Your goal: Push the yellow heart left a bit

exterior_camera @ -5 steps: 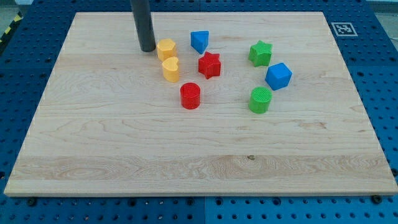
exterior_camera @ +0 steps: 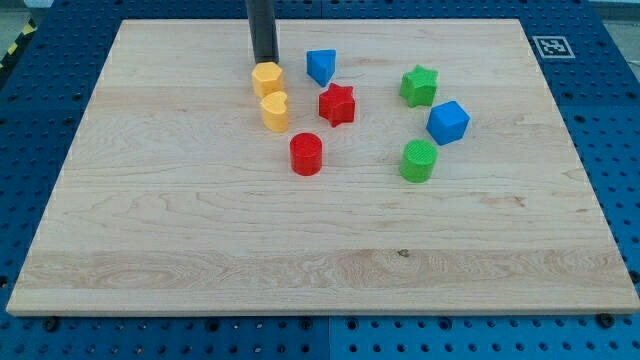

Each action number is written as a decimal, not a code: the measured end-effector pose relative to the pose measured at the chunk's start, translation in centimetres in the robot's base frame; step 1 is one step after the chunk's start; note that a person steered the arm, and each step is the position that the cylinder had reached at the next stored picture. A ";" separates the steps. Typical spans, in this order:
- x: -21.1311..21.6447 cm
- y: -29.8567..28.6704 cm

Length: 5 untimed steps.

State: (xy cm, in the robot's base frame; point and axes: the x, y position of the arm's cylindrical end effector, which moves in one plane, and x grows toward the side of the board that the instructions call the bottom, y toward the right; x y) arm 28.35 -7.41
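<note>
Bright, even, diffuse lighting across the wooden board point(exterior_camera: 320, 230), no glare or hot spots. Only short soft shadows hugging block bases, e.g. under the red cylinder point(exterior_camera: 306, 154) and green cylinder point(exterior_camera: 419, 160); rod casts almost none near my tip point(exterior_camera: 264, 62). Sharp focus throughout, no motion blur, no obvious edge distortion, slight perspective taper toward the view's top.

single camera, high front view, angled down over whole wooden board point(exterior_camera: 200, 270).
</note>
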 end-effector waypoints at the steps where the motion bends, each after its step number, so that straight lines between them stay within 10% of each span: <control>1: 0.7 1.3; 5: 5.5 5.8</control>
State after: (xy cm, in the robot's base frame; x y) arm 33.85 -1.62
